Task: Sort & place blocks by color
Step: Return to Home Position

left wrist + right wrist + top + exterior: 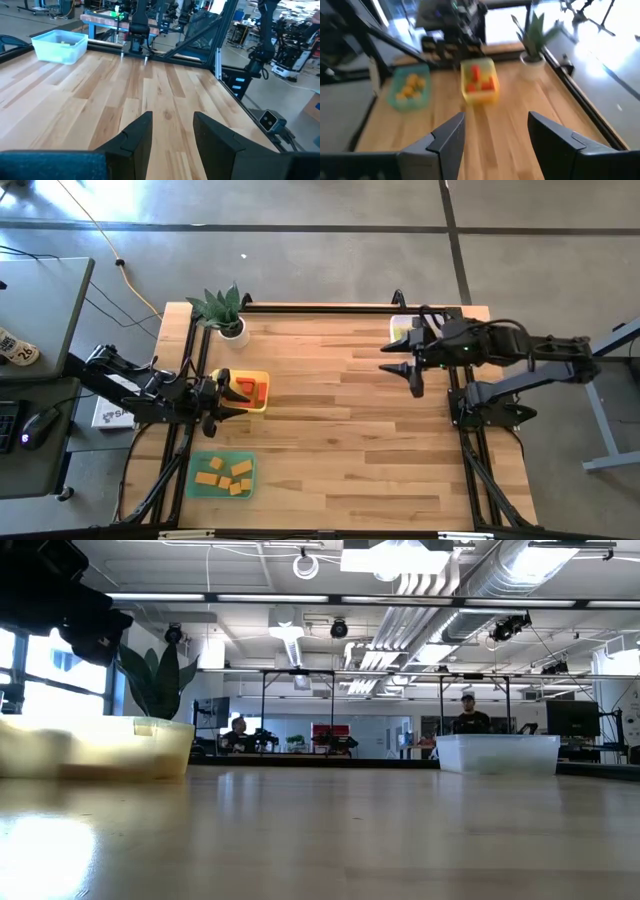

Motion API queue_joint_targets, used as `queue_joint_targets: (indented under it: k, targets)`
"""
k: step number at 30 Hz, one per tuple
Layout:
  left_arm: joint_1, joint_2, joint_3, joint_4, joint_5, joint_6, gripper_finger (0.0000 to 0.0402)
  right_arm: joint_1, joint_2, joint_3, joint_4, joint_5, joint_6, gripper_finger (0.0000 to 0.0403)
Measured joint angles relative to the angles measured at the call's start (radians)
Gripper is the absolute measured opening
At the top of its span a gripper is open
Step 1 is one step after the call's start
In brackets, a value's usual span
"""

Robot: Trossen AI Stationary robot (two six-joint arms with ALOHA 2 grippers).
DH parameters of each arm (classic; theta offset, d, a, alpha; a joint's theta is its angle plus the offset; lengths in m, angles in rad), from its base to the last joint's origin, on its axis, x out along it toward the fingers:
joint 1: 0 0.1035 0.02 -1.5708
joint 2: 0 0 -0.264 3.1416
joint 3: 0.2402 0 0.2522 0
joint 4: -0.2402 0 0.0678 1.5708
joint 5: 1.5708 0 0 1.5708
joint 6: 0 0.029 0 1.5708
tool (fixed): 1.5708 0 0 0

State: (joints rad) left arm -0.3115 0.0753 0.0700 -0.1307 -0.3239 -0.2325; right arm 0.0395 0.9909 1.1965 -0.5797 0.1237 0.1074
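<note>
- No blocks are being seen loose on the table (340, 440); the sorting is being judged complete, with only the arms' return left.
- About five orange blocks (222, 479) are being held in the green tray (407, 103).
- Roughly three red blocks (476, 73) are being held in the yellow tray (479, 96).
- Light green blocks (65, 43) are being kept in the clear tray (52, 50); they cannot be counted.
- The left gripper (172, 116), beside the yellow tray, and the right gripper (496, 117), by the clear tray, are being held spread and empty.

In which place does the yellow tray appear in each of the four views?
High view: yellow tray left of centre, near the potted plant.
Low view: yellow tray far left, potted plant behind it.
Left wrist view: not in it.
Right wrist view: yellow tray mid-picture, holding red blocks.
Shared landmark: the potted plant beside it.
</note>
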Motion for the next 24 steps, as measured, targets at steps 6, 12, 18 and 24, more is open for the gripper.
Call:
queue_joint_targets:
  k: [6, 12, 18, 24]
  targets:
    - [0.0, 0.0, 0.0, 0.0, -0.001, 0.0, 0.0131, -0.054, -0.007, 0.0, -0.141, -0.03, -0.006, 0.0202]
    - [0.0, 0.0, 0.0, 0.0, -0.001, 0.0, 0.0131, -0.098, -0.046, -0.017, -0.226, -0.047, -0.04, 0.0202]
    - [0.0, 0.0, 0.0, 0.0, -0.001, 0.0, 0.0131, -0.125, -0.229, -0.306, 0.016, -0.144, 0.047, 0.0202]
    - [0.0, 0.0, 0.0, 0.0, -0.001, 0.0, 0.0131, -0.124, -0.403, -0.572, 0.265, -0.208, 0.073, 0.0202]
